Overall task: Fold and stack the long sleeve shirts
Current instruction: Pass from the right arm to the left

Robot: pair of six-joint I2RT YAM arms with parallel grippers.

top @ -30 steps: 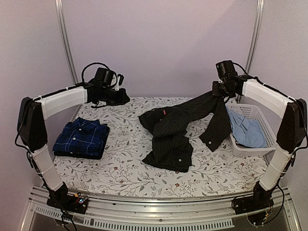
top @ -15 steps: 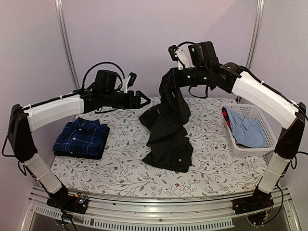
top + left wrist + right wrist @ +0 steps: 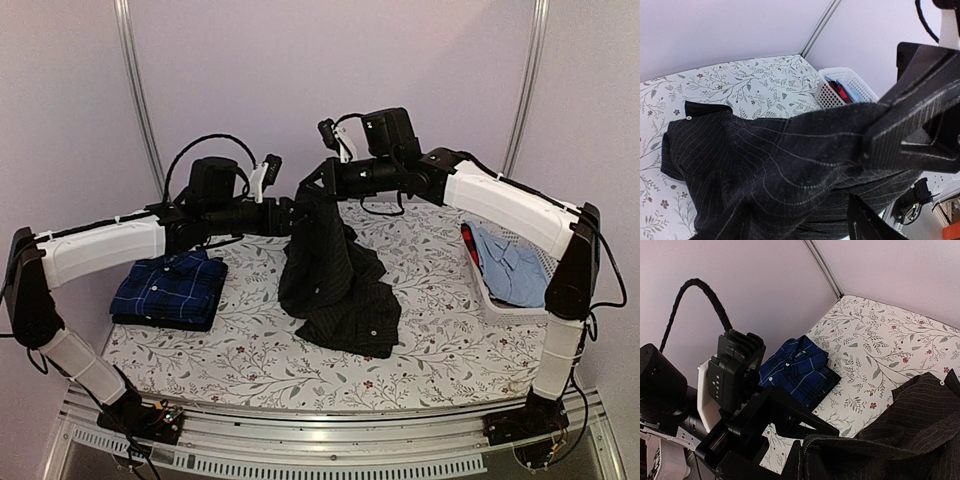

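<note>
The step in hand is judged to be the opening-out of the black pinstriped shirt (image 3: 330,275) ahead of folding, since the navy checked shirt (image 3: 170,288) is already laid folded at 9 o'clock on the bench (image 3: 250,360). The black shirt is held up over the middle of the bench by the right pincer (image 3: 312,190), which is clamped tight on its upper edge. The upper cloth hangs in a bunched column and the lower part is heaped on the bench towards 6 o'clock. The left pincer (image 3: 292,215) is set just beside that grip at the shirt's 9 o'clock side, its fingers parted and nothing gripped. In the wrist views the cloth edge lies at or between those fingers, though contact cannot be told. A white basket (image 3: 500,308) with a light blue shirt (image 3: 510,265) stands at 3 o'clock. Next, a second hold on the top edge is probably called for, so that the garment can be drawn apart and spread flat
</note>
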